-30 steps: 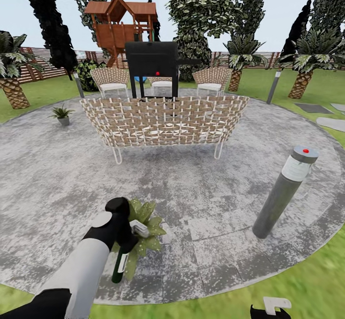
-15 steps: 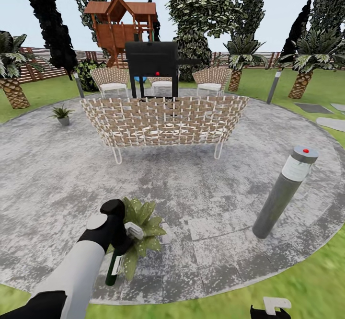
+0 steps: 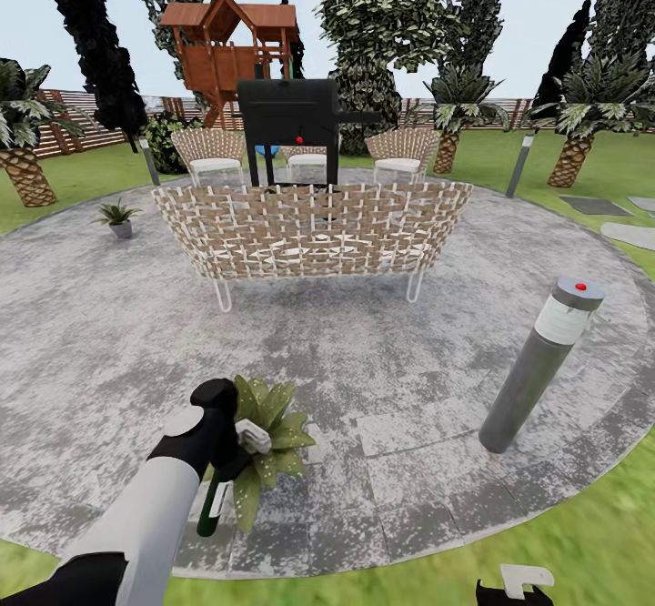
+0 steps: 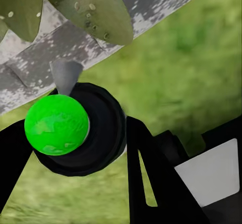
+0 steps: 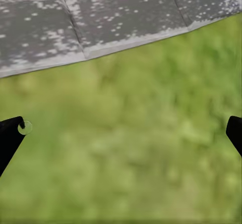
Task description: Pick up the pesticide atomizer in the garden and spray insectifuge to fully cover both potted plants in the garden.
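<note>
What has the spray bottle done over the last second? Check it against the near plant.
Yes. The spray bottle in the left pincer has swung leftward, its lower end now left of the near plant leaves rather than beneath them.

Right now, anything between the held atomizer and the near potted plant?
Nothing visible. The left gripper holds the atomizer right beside the near potted plant, its leaves close above the bottle in the left wrist view.

paving open ahead | bollard lamp right | wicker sofa beyond
</note>
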Robot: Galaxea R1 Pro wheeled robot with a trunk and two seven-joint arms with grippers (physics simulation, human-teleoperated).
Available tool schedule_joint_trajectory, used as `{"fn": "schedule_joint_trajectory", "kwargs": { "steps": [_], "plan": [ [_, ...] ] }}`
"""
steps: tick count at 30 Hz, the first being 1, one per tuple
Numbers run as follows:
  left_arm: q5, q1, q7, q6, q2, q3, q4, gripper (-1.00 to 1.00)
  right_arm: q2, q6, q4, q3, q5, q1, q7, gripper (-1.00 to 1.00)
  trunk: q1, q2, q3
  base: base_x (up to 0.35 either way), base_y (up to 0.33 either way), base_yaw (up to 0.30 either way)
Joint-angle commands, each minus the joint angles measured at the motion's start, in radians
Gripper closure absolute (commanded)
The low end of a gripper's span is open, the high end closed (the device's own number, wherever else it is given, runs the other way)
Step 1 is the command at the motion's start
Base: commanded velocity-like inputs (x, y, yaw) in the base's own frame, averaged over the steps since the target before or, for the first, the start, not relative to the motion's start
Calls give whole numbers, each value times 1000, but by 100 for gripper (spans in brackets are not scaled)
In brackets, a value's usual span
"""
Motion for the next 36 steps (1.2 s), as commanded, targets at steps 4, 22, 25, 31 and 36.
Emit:
{"fn": "schedule_joint_trajectory", "kwargs": {
  "steps": [4,22,25,31,36],
  "plan": [
    [-10,-1,-9,7,0,26,-1,100,0,-3,1,9,-10,-1,-2,-100,0,0,-1,0,0,0],
    [-6,1,-16,7,1,31,-2,100,0,-3,1,9,-10,-1,-2,-100,0,0,-1,-112,111,0],
    [-6,1,-17,7,1,29,-1,100,0,-3,1,9,-10,-1,-2,-100,0,0,-1,-11,301,0],
    [-3,2,-17,6,2,27,-1,100,0,-3,1,9,-10,-1,-2,-100,0,0,-1,-111,291,0],
    [-2,2,-17,3,3,27,-1,100,0,-3,1,9,-10,-1,-2,-100,0,0,-1,-265,204,0]
  ]
}}
